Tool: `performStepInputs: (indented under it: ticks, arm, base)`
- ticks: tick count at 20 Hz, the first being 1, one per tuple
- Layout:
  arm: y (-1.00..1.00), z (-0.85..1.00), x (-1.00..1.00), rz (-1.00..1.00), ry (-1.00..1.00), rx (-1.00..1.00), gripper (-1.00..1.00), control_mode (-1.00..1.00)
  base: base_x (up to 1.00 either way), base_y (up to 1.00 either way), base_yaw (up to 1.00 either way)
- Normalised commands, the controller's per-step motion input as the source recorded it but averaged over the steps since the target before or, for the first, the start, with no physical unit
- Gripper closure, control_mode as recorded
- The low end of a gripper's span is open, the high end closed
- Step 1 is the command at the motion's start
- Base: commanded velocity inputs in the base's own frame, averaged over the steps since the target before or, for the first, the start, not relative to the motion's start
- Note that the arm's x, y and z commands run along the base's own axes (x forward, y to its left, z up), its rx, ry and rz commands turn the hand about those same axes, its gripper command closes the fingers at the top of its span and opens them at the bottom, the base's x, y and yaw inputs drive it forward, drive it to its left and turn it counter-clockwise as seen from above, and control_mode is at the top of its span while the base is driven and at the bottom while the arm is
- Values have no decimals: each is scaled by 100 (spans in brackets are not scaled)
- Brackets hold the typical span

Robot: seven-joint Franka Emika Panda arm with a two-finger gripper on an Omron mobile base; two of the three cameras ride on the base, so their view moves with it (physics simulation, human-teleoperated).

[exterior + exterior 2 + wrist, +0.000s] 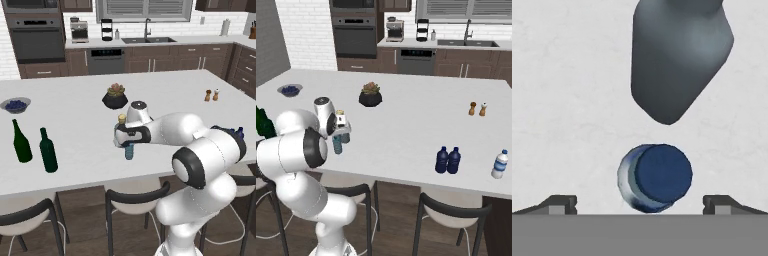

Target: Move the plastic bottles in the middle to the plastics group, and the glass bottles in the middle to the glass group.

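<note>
White and broad, the kitchen island counter [75, 130] carries the glass group [35, 145] of two dark green bottles near its front left corner and the plastics group [448, 160] of navy bottles near its front right edge, with a paler bottle [499, 164] beside them. Near the middle of the front edge, the gripper [640, 206] hangs with its jaws spread wide directly above a pale blue plastic bottle [654, 177], holding nothing. Just beyond it stands the grey tan-capped glass bottle [679, 60], and a potted plant [115, 96] sits further back.
</note>
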Motion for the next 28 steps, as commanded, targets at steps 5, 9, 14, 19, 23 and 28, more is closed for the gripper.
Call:
performStepInputs:
  ticks: [5, 9, 14, 19, 23, 28]
  arm:
    - [0, 0, 21, 0, 0, 0, -100, -100]
    - [0, -3, 18, 0, 0, 0, -100, -100]
    - [1, -3, 1, 0, 0, 0, -100, -100]
    - [0, 0, -3, 0, -9, 0, -100, -100]
    - [0, -15, 0, 0, -2, 0, -100, -100]
    - [0, -15, 0, 0, 0, 0, 100, -100]
  base:
    - [0, 0, 0]
    - [0, 0, 0]
    - [0, 0, 0]
    - [0, 0, 0]
    - [0, 0, 0]
    - [0, 0, 0]
